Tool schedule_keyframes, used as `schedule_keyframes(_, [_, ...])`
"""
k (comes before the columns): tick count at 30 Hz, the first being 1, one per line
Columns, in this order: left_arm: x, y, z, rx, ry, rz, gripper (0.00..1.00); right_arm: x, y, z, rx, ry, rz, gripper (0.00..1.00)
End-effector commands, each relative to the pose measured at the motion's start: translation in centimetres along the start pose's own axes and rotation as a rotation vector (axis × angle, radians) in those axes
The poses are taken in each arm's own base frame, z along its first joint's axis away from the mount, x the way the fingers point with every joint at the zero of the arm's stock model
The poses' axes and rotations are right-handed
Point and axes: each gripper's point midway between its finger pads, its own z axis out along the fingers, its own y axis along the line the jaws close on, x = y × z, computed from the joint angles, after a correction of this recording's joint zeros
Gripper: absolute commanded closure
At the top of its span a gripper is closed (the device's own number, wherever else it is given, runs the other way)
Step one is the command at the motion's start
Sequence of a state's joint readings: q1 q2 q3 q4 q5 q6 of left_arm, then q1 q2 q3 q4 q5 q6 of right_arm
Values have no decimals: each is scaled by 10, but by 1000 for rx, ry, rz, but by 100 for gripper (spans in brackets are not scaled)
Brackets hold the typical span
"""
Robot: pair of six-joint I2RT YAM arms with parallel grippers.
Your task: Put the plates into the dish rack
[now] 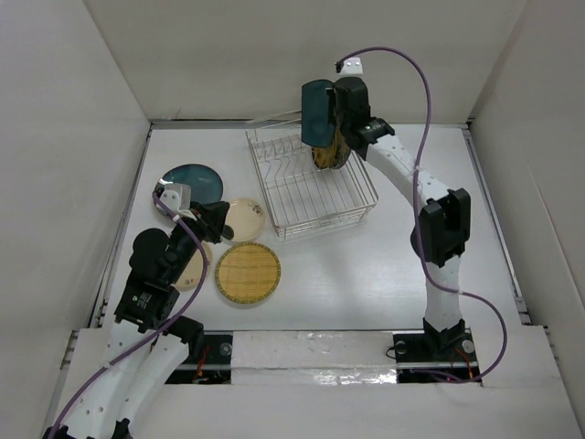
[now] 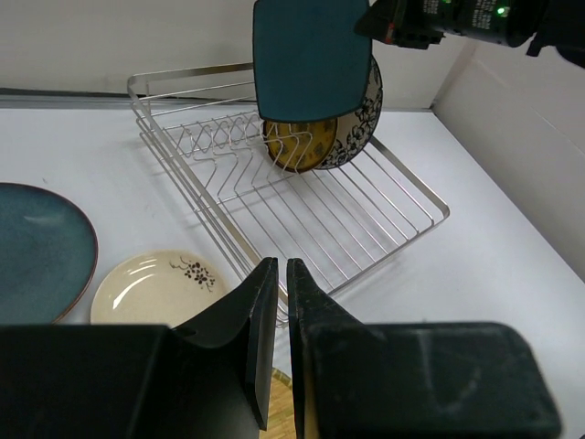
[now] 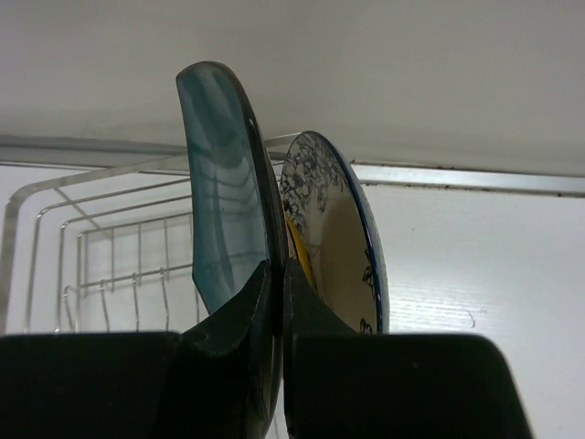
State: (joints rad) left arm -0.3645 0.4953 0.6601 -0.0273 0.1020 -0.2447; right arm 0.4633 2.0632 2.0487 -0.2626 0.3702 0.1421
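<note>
Within right gripper (image 3: 280, 273), square teal plate (image 3: 219, 183)

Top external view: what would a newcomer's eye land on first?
The right gripper, shut on the square dark teal plate and holding it on edge above the far end of the dish rack, beside the blue-and-white patterned plate standing there. Next, the plates lying flat at left: round teal plate, cream plate, woven plate.
</note>
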Motion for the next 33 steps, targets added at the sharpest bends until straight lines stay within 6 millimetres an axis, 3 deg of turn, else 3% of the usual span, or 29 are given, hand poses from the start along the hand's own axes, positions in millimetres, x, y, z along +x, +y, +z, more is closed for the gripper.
schedule_keyframes(1, [-4,-2,4,16,-20,-1,93,-129,-6,-25,88,-411,89,100])
schedule_keyframes(5, [-3,-1,4,9,-17,1,93,-129,-5,-13,150,-442,44,100])
schedule_keyframes(15, [0,-1,7,10,-6,0,93,-138,1,-18,193,-511,62,100])
schedule_keyframes(21, [0,-1,7,10,-6,-2,94,-105,1,-4,198,-479,43,100])
schedule_keyframes(27, [0,-1,6,10,-6,0,93,-72,16,7,197,-463,6,100])
schedule_keyframes(33, [2,0,7,9,1,-1,93,-53,17,18,208,-461,-6,100])
